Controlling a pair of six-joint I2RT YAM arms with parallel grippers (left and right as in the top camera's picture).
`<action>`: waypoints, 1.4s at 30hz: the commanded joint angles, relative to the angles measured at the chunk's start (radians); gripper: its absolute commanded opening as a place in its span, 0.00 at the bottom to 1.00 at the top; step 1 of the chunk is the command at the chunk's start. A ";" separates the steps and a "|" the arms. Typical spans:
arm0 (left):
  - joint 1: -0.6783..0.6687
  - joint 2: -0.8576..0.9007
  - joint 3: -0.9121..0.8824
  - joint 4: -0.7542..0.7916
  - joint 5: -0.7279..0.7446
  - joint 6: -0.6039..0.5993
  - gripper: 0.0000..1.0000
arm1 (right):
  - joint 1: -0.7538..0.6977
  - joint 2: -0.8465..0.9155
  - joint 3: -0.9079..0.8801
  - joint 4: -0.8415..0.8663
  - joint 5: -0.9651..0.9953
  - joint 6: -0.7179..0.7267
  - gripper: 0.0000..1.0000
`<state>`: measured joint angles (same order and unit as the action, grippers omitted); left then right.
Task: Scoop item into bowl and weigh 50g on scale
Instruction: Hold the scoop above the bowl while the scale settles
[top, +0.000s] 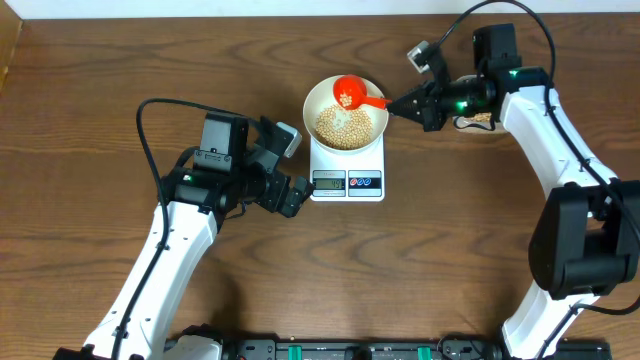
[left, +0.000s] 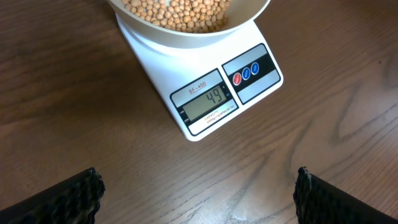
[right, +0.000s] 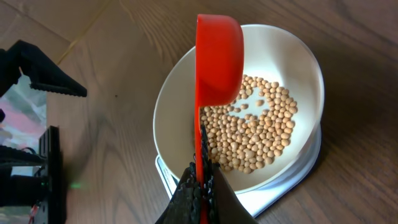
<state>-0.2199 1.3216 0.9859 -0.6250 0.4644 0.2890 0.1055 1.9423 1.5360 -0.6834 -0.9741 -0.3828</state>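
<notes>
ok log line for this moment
right gripper: shut on scoop over bowl | left gripper: open, idle | beans in bowl on scale

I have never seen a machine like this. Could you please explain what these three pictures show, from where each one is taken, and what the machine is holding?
These are two robot arms at a wooden table. One picture looks down from above; the other two come from small cameras on each arm's wrist.

On the table stands a white kitchen scale, and on it a white bowl with pale beans inside. In the left wrist picture the scale's display reads 49.

The right hand is shut on the handle of a red scoop, holding it over the bowl. The left hand is open and holds nothing; it waits beside the scale, its camera aimed at the display.
</notes>
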 joint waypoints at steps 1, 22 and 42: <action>0.000 0.003 0.000 -0.003 -0.005 0.006 1.00 | -0.008 0.008 0.022 0.003 -0.042 0.012 0.01; 0.000 0.003 0.000 -0.003 -0.006 0.006 1.00 | 0.028 -0.005 0.022 -0.013 0.076 -0.130 0.01; 0.000 0.003 0.000 -0.003 -0.005 0.006 0.99 | 0.085 -0.005 0.022 -0.011 0.239 -0.289 0.01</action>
<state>-0.2199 1.3216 0.9859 -0.6250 0.4644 0.2890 0.1829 1.9423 1.5364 -0.6960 -0.7456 -0.6216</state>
